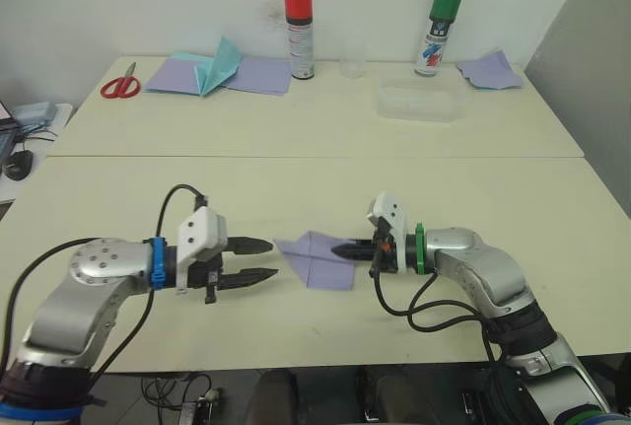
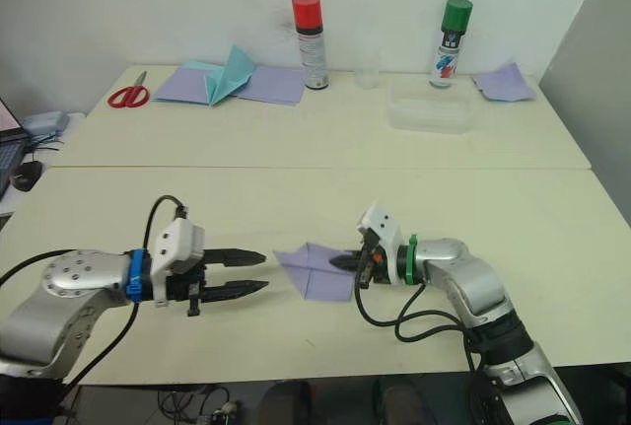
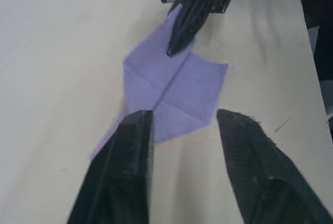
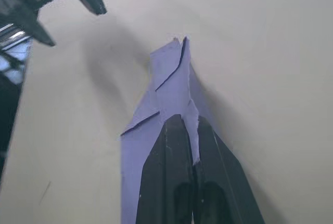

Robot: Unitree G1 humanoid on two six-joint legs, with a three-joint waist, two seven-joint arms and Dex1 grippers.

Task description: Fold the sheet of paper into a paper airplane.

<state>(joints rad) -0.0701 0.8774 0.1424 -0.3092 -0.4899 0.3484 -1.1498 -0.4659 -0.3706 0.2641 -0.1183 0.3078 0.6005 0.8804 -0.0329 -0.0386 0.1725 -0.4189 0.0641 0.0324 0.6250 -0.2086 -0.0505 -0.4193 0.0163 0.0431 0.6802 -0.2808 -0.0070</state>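
Tabletop: sheet of paper (image 1: pixel 317 259) under right claw (image 1: pixel 340 247).

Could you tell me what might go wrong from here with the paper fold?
The right gripper pinches only the near edge of the partly folded lavender-purple sheet of paper, so a pull could tear it or drag it off its creases. The open left gripper sits just beside the pointed end and may nudge it while closing.

Cream tabletop (image 1: pixel 296 326). Folded sheet of paper (image 1: pixel 317 259) is held in the right set of jaws. Well beyond the jaws: scissors (image 1: pixel 120 84), paper stack (image 1: pixel 219 72), red-capped can (image 1: pixel 299 33), green-capped can (image 1: pixel 438 31), clear tray (image 1: pixel 418 104), lavender scrap (image 1: pixel 490 70).
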